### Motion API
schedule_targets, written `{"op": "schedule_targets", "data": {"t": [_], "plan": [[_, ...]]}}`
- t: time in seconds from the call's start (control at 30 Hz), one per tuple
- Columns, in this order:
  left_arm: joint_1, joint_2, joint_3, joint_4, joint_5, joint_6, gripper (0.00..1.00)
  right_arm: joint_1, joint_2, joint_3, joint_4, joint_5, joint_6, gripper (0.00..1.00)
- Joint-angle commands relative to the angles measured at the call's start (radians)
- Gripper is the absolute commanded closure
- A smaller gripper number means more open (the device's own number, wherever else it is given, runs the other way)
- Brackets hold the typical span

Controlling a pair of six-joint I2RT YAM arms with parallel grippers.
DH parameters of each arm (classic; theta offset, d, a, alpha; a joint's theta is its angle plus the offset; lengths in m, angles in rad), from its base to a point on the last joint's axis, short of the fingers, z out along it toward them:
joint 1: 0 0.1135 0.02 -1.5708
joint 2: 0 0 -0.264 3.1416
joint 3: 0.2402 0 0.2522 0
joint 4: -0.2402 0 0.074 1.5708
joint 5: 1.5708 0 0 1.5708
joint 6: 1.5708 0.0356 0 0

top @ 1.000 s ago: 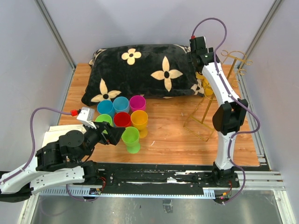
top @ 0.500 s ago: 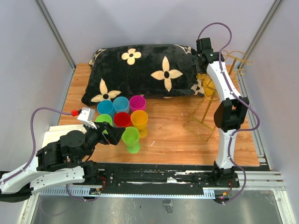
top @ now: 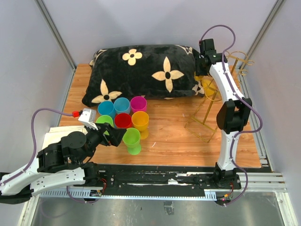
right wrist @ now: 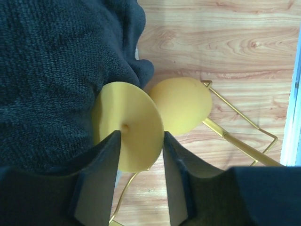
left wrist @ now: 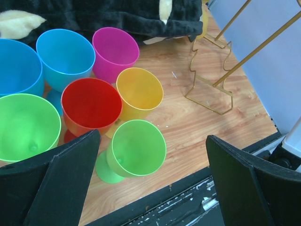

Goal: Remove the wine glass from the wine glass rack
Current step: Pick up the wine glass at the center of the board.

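Wine glass (right wrist: pixel 150 115) hangs upside down on the rack (right wrist: pixel 225 135), at the centre of the right wrist view and the upper right of the top view. It sits just beside the black pillow (right wrist: pixel 56 70).

The right gripper (right wrist: pixel 141 136) is partly closed, with a finger on each side of the glass's round foot. I cannot tell whether the fingers actually pinch it. A hold on that thin, smooth rim looks weak, so the glass could twist or slip out once lifted. If the glass is pulled straight away rather than slid along the hook, the foot would probably catch on the wire. That could drag or tip the thin rack on the counter (right wrist: pixel 211 37). The pillow crowds the left of the frame and could snag a finger or the glass on the way out.

The left gripper (left wrist: pixel 150 141) is wide open and holds nothing. It hangs over the coloured cups (left wrist: pixel 94 103) at the lower left of the top view, well apart from the rack.

The glass is opaque yellow, likely plastic. It has a flat disc foot facing the camera and a rounded bowl just to the disc's right, and its stem is hidden.
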Motion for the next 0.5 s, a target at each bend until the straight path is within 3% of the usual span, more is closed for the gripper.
{"op": "schedule_targets", "data": {"t": [0.0, 0.1, 0.2, 0.47], "plan": [[-0.006, 0.005, 0.000, 0.025, -0.031, -0.004, 0.00, -0.038, -0.047, -0.060, 0.067, -0.051, 0.040, 0.64], [-0.005, 0.005, 0.000, 0.023, -0.031, -0.005, 0.00, -0.038, -0.074, -0.075, 0.082, -0.055, 0.046, 0.80], [-0.005, 0.004, 0.000, 0.024, -0.031, -0.007, 0.00, -0.040, -0.105, -0.103, 0.111, -0.078, 0.055, 0.89], [-0.005, -0.001, 0.003, 0.021, -0.029, -0.008, 0.00, -0.043, -0.169, -0.156, 0.191, -0.161, 0.113, 0.99]]}}
